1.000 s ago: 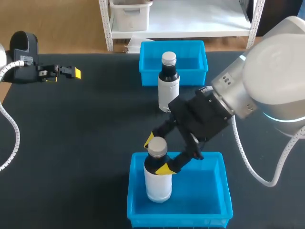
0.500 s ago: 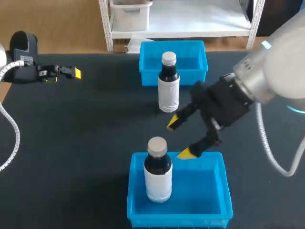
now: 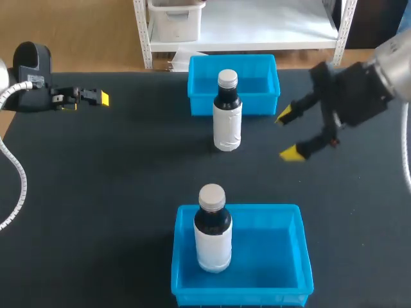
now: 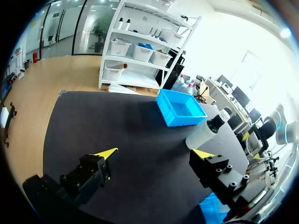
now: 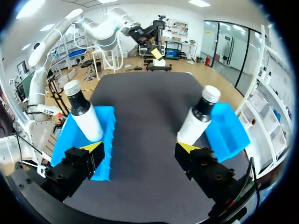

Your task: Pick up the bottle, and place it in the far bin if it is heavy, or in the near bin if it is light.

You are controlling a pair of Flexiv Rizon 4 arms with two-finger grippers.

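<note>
My right gripper (image 3: 288, 134) hangs over the table (image 3: 115, 179) with its fingers spread wide and nothing between them, off to the right of the far bin's front corner. My left gripper (image 4: 154, 154) sits at the table's far left edge, its fingers also apart and empty. The near bin (image 3: 303, 250) holds the bottle (image 3: 213, 237), standing upright against its left side. The far bin (image 3: 260, 104) lies straight beyond it. A second bottle (image 3: 227, 125) stands upright on the table just in front of the far bin, between the two bins.
</note>
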